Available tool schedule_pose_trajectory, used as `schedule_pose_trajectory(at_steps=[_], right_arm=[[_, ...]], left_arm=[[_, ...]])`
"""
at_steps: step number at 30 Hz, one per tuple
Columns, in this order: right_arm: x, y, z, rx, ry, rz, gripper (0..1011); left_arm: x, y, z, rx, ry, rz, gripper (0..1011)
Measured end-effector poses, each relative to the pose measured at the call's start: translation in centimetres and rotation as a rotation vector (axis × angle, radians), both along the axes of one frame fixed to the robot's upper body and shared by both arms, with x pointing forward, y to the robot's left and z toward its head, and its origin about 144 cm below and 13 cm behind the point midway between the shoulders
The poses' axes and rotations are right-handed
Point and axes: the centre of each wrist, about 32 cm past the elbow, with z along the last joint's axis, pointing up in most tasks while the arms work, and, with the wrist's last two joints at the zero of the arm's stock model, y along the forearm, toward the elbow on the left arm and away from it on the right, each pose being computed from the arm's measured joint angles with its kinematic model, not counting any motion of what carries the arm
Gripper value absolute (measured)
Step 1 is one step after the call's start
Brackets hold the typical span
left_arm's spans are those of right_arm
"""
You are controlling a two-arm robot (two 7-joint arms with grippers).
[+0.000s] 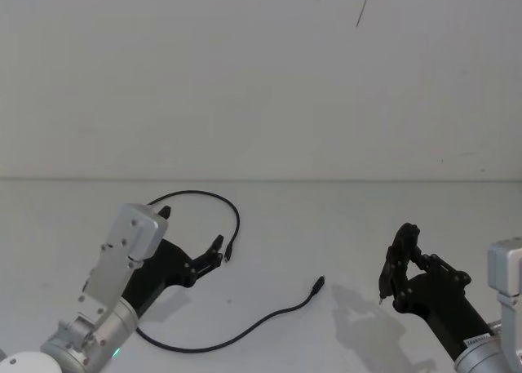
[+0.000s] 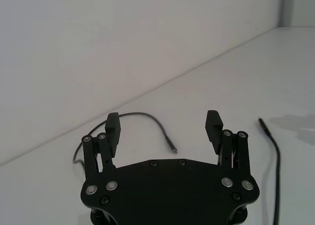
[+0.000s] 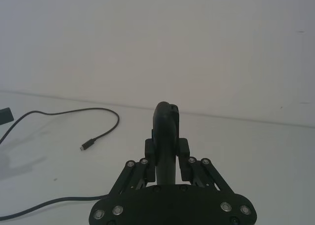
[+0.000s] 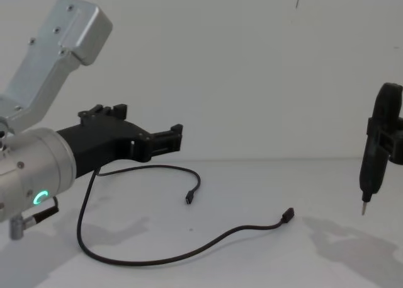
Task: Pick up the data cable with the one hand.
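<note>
A plain white surface (image 1: 342, 218) runs back to a bare white wall (image 1: 245, 79), which carries a thin dark mark (image 1: 363, 4) high up. The data cable (image 1: 196, 193) lies on the surface, left of centre, in a loose open loop. One plug (image 4: 189, 198) is at the end of the arc curling round behind. The other plug (image 4: 288, 213) is at the end of the long sweep that runs forward and to the right. The two plugs are near each other but apart. The left gripper (image 1: 192, 229) hangs above the left side of that loop on its silver arm, whose green ring (image 4: 39, 197) glows. Its jaws stand wide apart with nothing between them, and in the chest view they are clear of the cable. In the head view the arm's black body covers part of the loop. The cable seems to lie flat there, though that stretch is hidden. On the right side, well apart from the cable, the right gripper (image 3: 167, 151) has its jaws closed on a black pen-shaped tool (image 4: 374, 155). The tool points tip down, above the surface. Bare surface lies between the nearer plug and that tool, with the tool's soft shadow (image 4: 340, 237) across it.
</note>
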Motion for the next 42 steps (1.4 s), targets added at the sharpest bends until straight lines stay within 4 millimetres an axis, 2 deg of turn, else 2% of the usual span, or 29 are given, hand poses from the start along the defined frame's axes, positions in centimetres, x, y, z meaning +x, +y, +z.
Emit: schedule_pose_trajectory(at_steps=[28, 42], right_arm=[[0.0, 0.0, 0.0, 0.0, 0.0, 0.0, 269], [0.0, 0.0, 0.0, 0.0, 0.0, 0.0, 269]], left_arm=[[0.66, -0.53, 0.15, 0.023, 0.086, -0.384, 1001], [0.77, -0.72, -0.53, 0.055, 0.221, -0.461, 1001]])
